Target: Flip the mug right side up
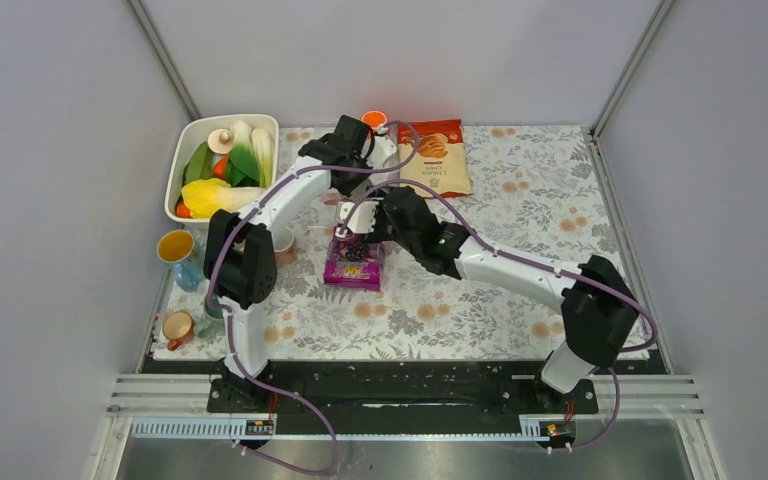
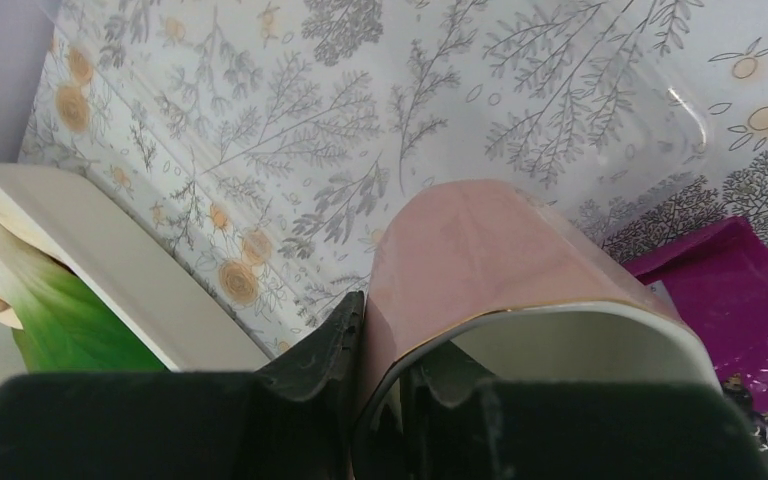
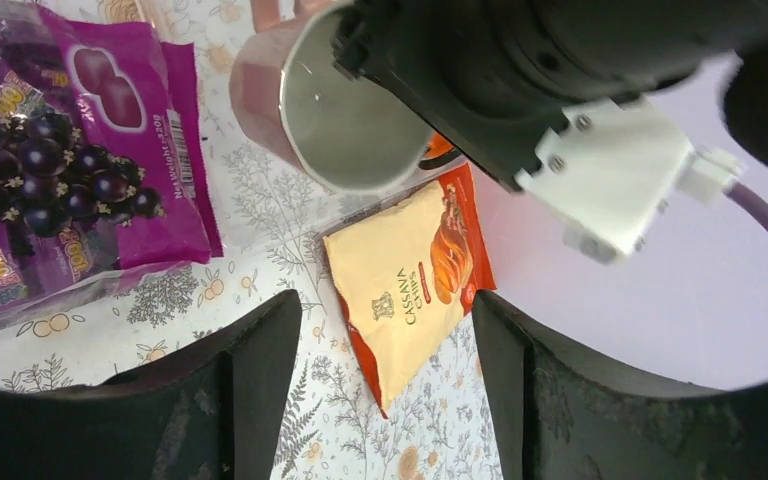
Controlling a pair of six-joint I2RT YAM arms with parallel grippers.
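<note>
Your left claw (image 2: 375, 365) grasps the pink mug (image 2: 490, 260) by its rim, probably so you can tip it upright. The mug seems tilted above the bench (image 2: 260, 120); your right claw (image 3: 385, 320) is released.

Table: floral-print surface (image 1: 520, 290).
Far left: white bin (image 1: 182, 160) of vegetables.
Far centre: cassava chips bag (image 1: 438, 155), lying flat.
Middle: purple grape-candy bag (image 1: 353, 265), flat.
Left edge: yellow-lined cup (image 1: 175, 246); nearer, small brown cup (image 1: 177, 327).

Orange chip bag (image 3: 415, 290): "CASSAVA CHIPS". Purple grape packet (image 3: 110, 150): "Net Weight".
</note>
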